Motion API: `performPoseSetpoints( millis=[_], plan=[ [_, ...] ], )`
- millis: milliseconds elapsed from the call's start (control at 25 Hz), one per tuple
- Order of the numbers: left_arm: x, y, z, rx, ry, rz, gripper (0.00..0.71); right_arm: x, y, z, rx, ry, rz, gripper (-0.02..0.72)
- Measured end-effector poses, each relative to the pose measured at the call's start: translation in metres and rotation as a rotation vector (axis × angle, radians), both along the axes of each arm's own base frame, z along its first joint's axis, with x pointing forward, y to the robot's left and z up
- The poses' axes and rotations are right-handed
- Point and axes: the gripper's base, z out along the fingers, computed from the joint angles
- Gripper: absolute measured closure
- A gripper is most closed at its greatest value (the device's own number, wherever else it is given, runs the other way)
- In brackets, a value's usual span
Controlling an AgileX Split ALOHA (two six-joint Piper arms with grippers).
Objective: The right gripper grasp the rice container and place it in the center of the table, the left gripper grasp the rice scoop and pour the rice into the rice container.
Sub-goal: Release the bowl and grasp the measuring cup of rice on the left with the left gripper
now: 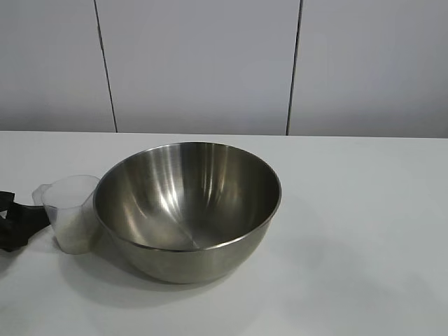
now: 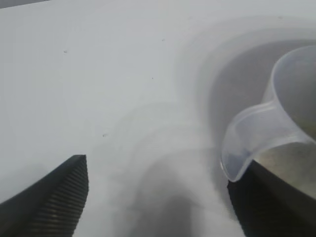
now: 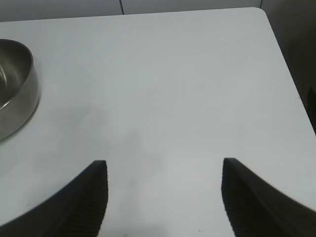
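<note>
The rice container (image 1: 187, 207), a wide steel bowl, stands upright mid-table (image 1: 364, 210) and looks empty inside. Against its left side stands the rice scoop (image 1: 71, 210), a frosted plastic cup; a pale fill that I take for rice (image 1: 72, 232) shows through its lower wall. My left gripper (image 1: 31, 220) reaches in from the left edge, open, its tips at the scoop's small lip (image 2: 242, 148). In the left wrist view the scoop (image 2: 291, 113) sits off to one finger's side, with nothing between the fingers of that gripper (image 2: 158, 173). My right gripper (image 3: 163, 163) hangs open over bare table, away from the bowl (image 3: 17, 84).
A white panelled wall (image 1: 203, 63) runs behind the table's far edge. The table's rounded corner (image 3: 261, 12) shows in the right wrist view, with dark floor beyond it. Bare tabletop lies to the right of the bowl.
</note>
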Motion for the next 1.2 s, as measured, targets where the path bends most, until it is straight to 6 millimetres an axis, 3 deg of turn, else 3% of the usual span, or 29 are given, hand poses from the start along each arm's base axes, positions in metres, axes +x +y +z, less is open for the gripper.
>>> performPoseSetpoints(
  millis=[280, 400, 600, 760, 880, 1000, 1200],
  plan=[
    [0.005, 0.000, 0.002, -0.034, -0.001, 0.015, 0.208, 0.000, 0.000, 0.000, 0.000, 0.000, 0.000, 0.252],
    [0.005, 0.000, 0.002, -0.037, 0.000, 0.016, 0.262, 0.000, 0.000, 0.000, 0.000, 0.000, 0.000, 0.252],
    [0.005, 0.000, 0.002, -0.037, 0.001, 0.017, 0.441, 0.000, 0.000, 0.000, 0.000, 0.002, 0.000, 0.252],
    [0.005, 0.000, 0.002, -0.038, 0.001, 0.018, 0.630, 0.000, 0.000, 0.000, 0.000, 0.002, 0.000, 0.252],
    [0.005, 0.001, 0.003, -0.037, -0.003, 0.019, 0.689, 0.000, 0.000, 0.000, 0.000, 0.002, 0.000, 0.252],
    [0.008, 0.001, 0.017, -0.031, -0.049, 0.018, 0.702, 0.000, 0.000, 0.000, 0.000, 0.002, 0.000, 0.252],
    [0.012, 0.001, 0.058, -0.044, -0.179, 0.019, 0.704, 0.000, 0.000, 0.000, 0.000, 0.002, 0.000, 0.252]
  ],
)
